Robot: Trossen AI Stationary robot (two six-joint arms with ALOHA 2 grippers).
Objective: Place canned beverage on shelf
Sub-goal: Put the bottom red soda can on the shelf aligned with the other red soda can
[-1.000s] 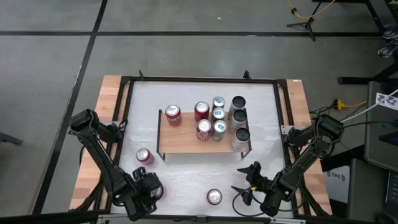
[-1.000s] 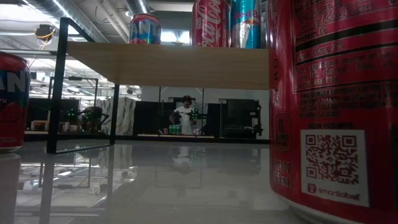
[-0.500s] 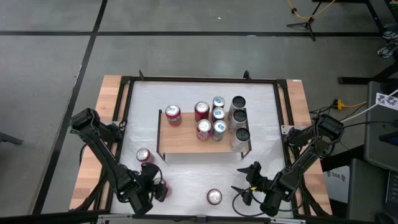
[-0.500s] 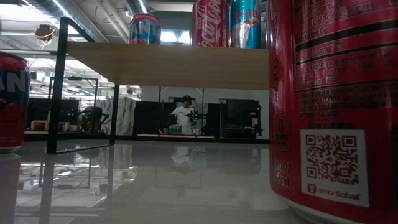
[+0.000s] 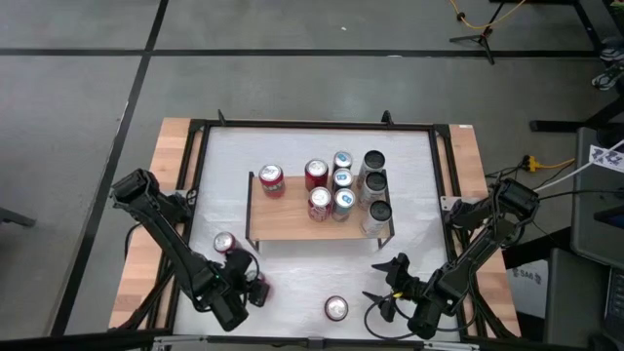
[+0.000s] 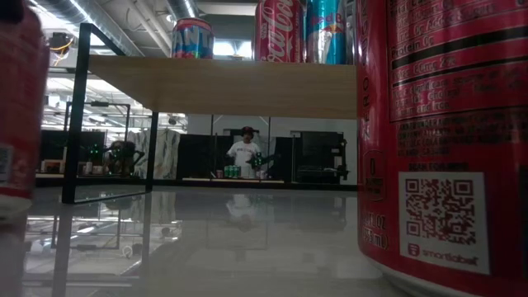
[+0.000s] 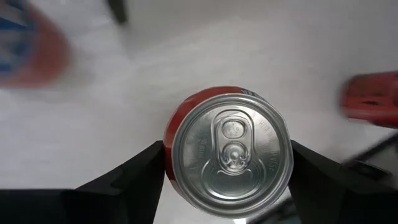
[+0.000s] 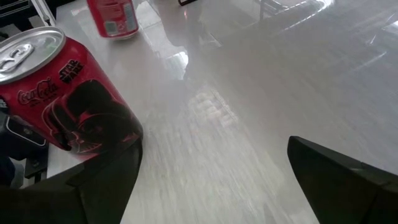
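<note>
Can gripped between my left gripper fingers, near-left of table, short of shelf. Nine cans already on top board; two loose cans left on tabletop. Right gripper waits near-right, wide open, empty.

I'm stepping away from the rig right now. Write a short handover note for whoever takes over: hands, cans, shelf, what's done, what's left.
Left hand: shut on a red can, gripped from above, near the table's front left.
Right hand: open and empty, waiting at front right.
Shelf: mid-table, nine cans standing on its board.
Loose on the table: one red can just left of the shelf, one Coca-Cola can front centre, beside the right hand.
Done: nine cans shelved, tenth gripped.
Left: carry the held can to the shelf, then the two loose ones.
</note>
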